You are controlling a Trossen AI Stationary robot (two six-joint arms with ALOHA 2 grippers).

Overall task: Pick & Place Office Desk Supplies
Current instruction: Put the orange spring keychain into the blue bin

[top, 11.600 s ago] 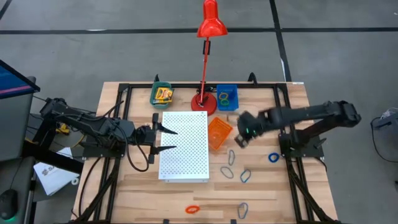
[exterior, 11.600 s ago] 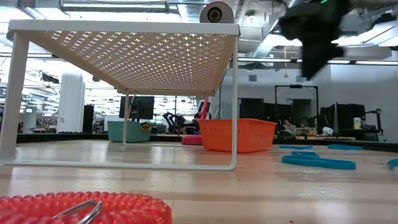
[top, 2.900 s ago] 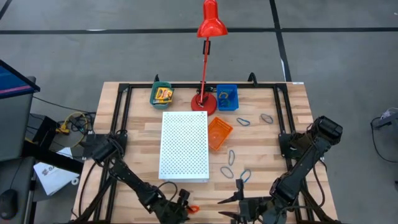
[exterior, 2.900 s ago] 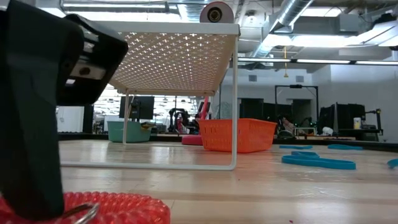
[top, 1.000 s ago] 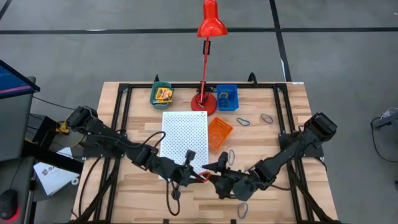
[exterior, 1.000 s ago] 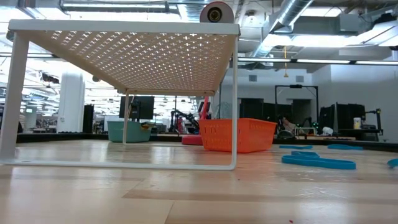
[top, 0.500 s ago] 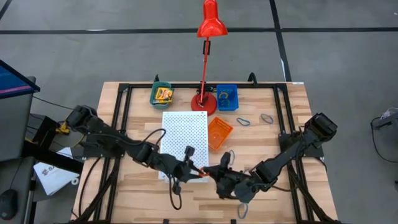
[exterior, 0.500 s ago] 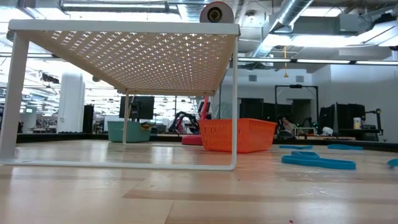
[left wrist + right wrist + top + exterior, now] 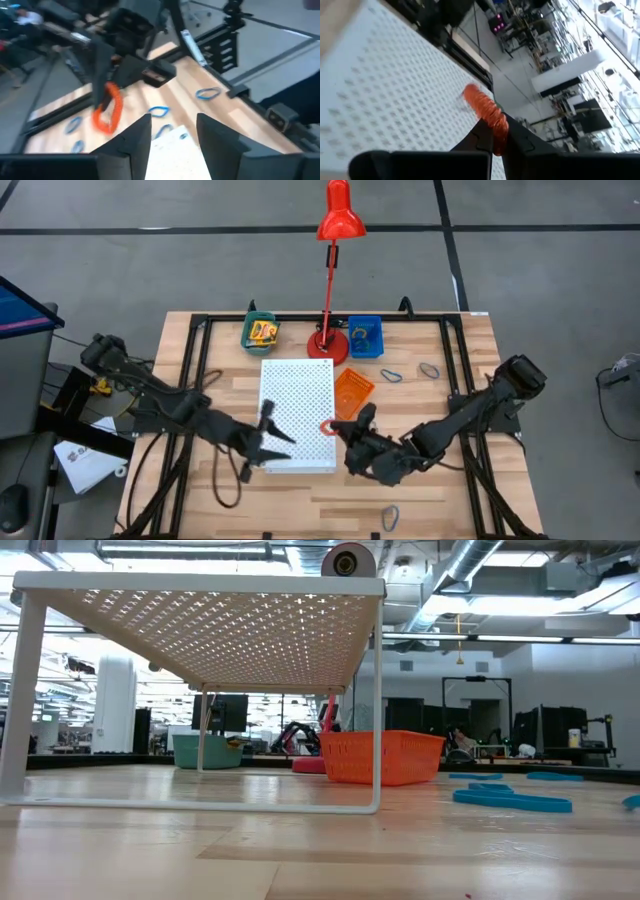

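An orange coiled loop (image 9: 327, 426) is in my right gripper (image 9: 337, 430), which is shut on it above the right edge of the white perforated board (image 9: 296, 395). The left wrist view shows the orange coiled loop (image 9: 107, 107) hanging in the air. My left gripper (image 9: 272, 430) is open over the board's near part, apart from the loop. Yellow-and-green boxes lie in the green bin (image 9: 260, 332). Grey and blue loops (image 9: 391, 375) rest flat on the table. My right gripper pinches the orange coiled loop between its two fingers at one end of the coil (image 9: 492, 120). The rest of the loop (image 9: 475, 97) sticks out past the fingertips. The loop is lifted clear, over the white board.
The red desk lamp (image 9: 328, 345) stands at the far edge between the green bin and the blue bin (image 9: 365, 336). An orange basket (image 9: 352, 395) sits right of the board. Another loop (image 9: 390, 517) lies near the near edge. Blue loops (image 9: 510, 800) show in the low view.
Both grippers met at the orange loop near the board's near right corner. My left gripper has let go and drawn back toward the table's left. My right gripper has carried the loop toward the far edge, over the board's right edge.
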